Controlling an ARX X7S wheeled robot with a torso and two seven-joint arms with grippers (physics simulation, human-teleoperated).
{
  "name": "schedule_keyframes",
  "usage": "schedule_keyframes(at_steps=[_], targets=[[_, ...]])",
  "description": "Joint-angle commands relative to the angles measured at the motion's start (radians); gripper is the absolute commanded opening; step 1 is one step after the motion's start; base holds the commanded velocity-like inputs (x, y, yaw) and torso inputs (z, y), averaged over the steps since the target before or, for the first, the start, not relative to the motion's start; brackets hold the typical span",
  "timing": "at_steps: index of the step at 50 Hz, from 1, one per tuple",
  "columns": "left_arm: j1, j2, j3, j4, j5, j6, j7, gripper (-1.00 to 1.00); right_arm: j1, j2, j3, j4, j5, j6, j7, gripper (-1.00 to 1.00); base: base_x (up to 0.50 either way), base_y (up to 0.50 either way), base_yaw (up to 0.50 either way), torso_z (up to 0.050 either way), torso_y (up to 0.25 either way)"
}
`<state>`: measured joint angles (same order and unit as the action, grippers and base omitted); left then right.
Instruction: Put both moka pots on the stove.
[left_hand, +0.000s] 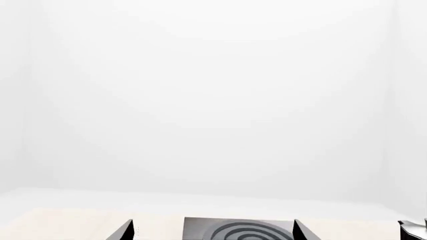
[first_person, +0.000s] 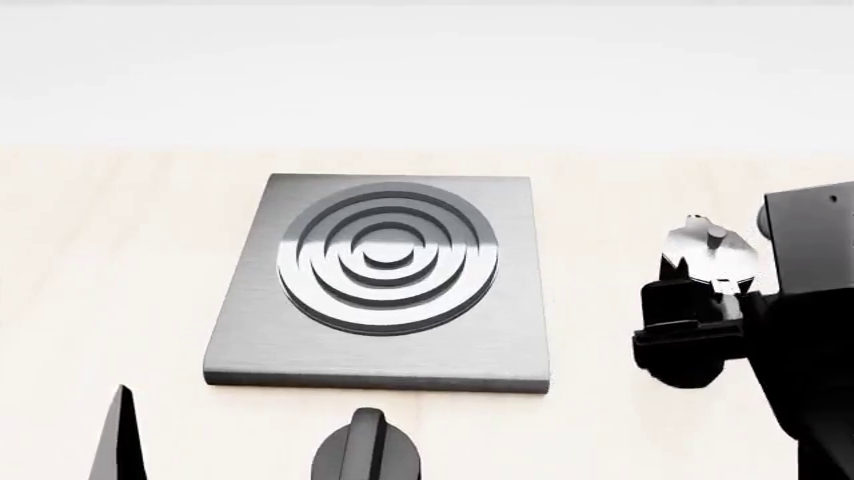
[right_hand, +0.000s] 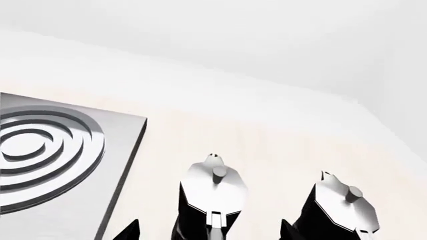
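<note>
In the right wrist view the two dark fingertips of the right gripper (right_hand: 210, 231) show at the frame's edge, spread apart, one on either side of the nearer moka pot (right_hand: 210, 192); the jaws stand released, with the pot between them, and whether a pad touches its faceted black body cannot be told. The second moka pot (right_hand: 341, 207) stands upright just beside the first, silver lid and small knob catching the light. In the head view the right arm covers most of this spot, so only one silver lid shows past its dark body. The left gripper (left_hand: 212, 231) appears in its own wrist view as two black fingertips held wide apart with nothing between them, the stove (left_hand: 237, 229) lying beyond the gap. The stove is a square brushed-grey slab with a round burner of raised concentric rings, lying flat near the middle of the table (first_person: 107, 260); both pots stand on the table to the stove's right, off the slab and not touching it. A round black knob (first_person: 363, 450) sits on the table just in front of the stove's near edge. No writing or label can be read on anything. The tabletop is pale, light-wood coloured, and behind it rises a plain white wall (left_hand: 213, 100).
</note>
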<state>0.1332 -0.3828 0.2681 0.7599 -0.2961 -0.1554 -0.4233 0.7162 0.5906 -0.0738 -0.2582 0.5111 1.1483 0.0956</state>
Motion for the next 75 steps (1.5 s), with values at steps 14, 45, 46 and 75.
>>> schedule_keyframes(at_steps=[14, 45, 46, 75], targets=[[-0.001, -0.006, 0.009, -0.011, 0.000, 0.008, -0.003, 1.00, 0.027, -0.023, -0.052, 0.211, -0.016, -0.072, -0.063, 1.00, 0.00, 0.00, 0.00, 0.000, 0.000], [-0.007, -0.010, 0.030, -0.013, 0.005, 0.008, -0.010, 1.00, 0.070, -0.055, -0.106, 0.452, -0.068, -0.226, -0.132, 1.00, 0.00, 0.00, 0.00, 0.000, 0.000], [-0.007, -0.009, 0.030, -0.020, 0.005, 0.013, -0.008, 1.00, 0.069, -0.055, -0.106, 0.461, -0.069, -0.234, -0.135, 1.00, 0.00, 0.00, 0.00, 0.000, 0.000], [-0.011, -0.016, 0.041, -0.010, 0.004, 0.006, -0.018, 1.00, 0.082, -0.082, -0.113, 0.635, -0.093, -0.347, -0.170, 1.00, 0.00, 0.00, 0.00, 0.000, 0.000]])
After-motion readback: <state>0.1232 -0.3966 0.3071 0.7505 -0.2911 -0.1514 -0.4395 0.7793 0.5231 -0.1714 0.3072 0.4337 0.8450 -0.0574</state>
